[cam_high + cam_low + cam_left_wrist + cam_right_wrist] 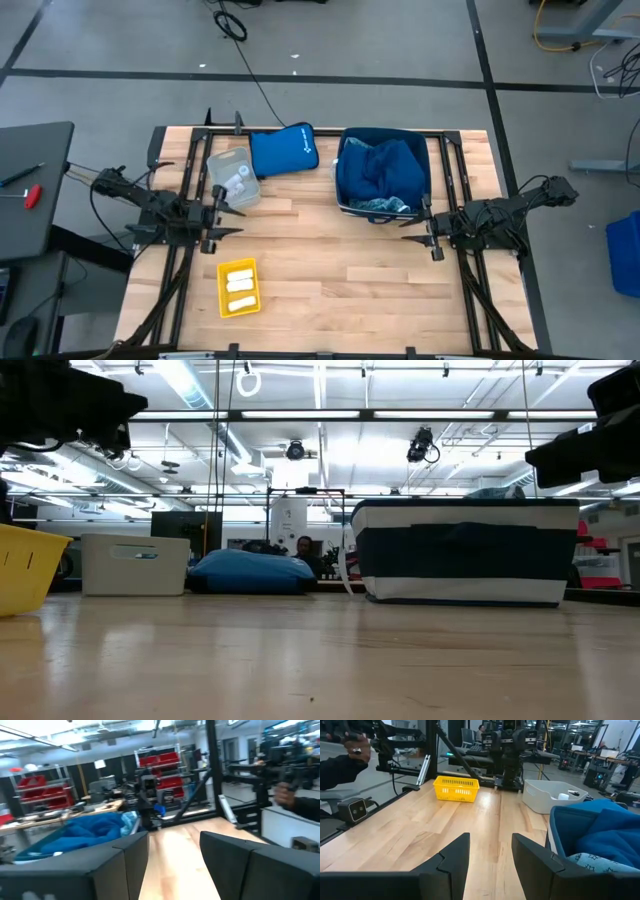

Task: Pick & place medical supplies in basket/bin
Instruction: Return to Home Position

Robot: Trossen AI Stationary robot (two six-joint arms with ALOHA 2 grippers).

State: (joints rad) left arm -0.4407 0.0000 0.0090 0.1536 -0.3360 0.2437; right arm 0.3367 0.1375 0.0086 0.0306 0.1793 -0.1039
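The navy basket [344, 182] at the far right holds a navy cloth [385, 165] and a light-blue patterned cloth [385, 205]. A yellow basket [238, 287] near the front holds white rolls [240, 284]. A pale bin [233, 178] at the far left has small white items in it. My left gripper [238, 220] hovers open just in front of that bin, pointing toward the table's right. My right gripper [405, 230] hovers open in front of the navy basket, pointing toward the table's left. Neither has anything between its fingers [125, 865] [452, 860].
A royal-blue padded pouch [283, 150] lies between the pale bin and the navy basket. Bare wood stretches between the two grippers [485, 815]. A person's hand [355, 750] shows beyond the table's edge, off the tabletop.
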